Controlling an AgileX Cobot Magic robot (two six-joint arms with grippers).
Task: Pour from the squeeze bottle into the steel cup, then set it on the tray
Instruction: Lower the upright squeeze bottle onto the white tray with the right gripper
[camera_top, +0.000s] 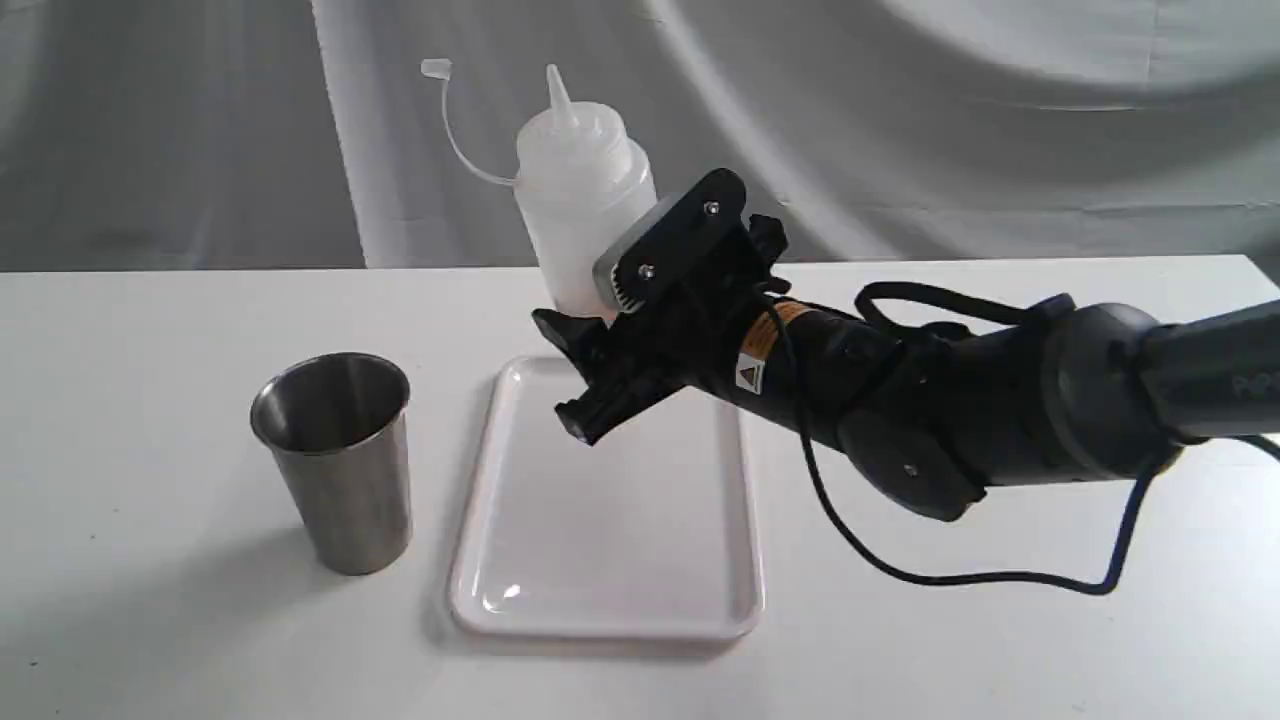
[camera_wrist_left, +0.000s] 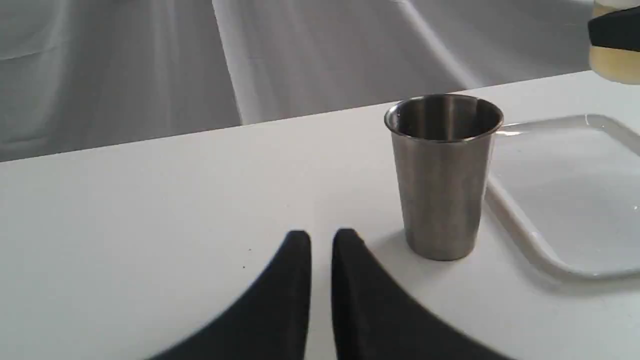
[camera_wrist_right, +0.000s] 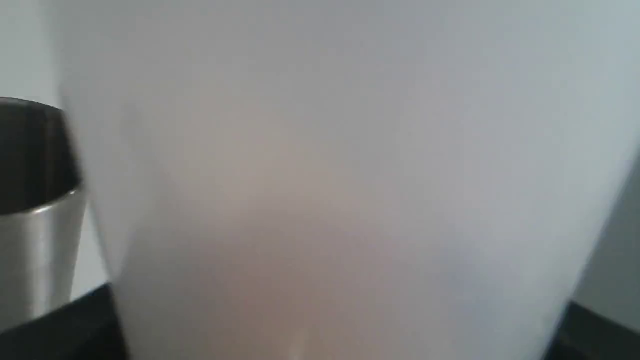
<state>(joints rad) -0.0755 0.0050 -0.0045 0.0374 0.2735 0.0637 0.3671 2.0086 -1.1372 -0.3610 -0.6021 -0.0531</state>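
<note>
Above the far edge of the flat white glossy tray (camera_top: 610, 560), the right gripper (camera_top: 590, 300) clasps the translucent whitish plastic squeeze bottle (camera_top: 580, 210) nearly upright, nozzle up, while the brushed steel tapered cup (camera_top: 335, 460) stands leftward beside the tray, near the empty left gripper (camera_wrist_left: 321, 240), its fingers nearly together.

Our right arm (camera_top: 1000, 400) is black, a thin dark cable (camera_top: 960, 578) looping beneath it at lower right; mid-frame we see an orange warning label (camera_top: 760, 345) and a two-screw plate (camera_top: 670, 245). Our left gripper (camera_wrist_left: 322, 235) has black tapered fingers (camera_wrist_left: 295, 280).
</note>
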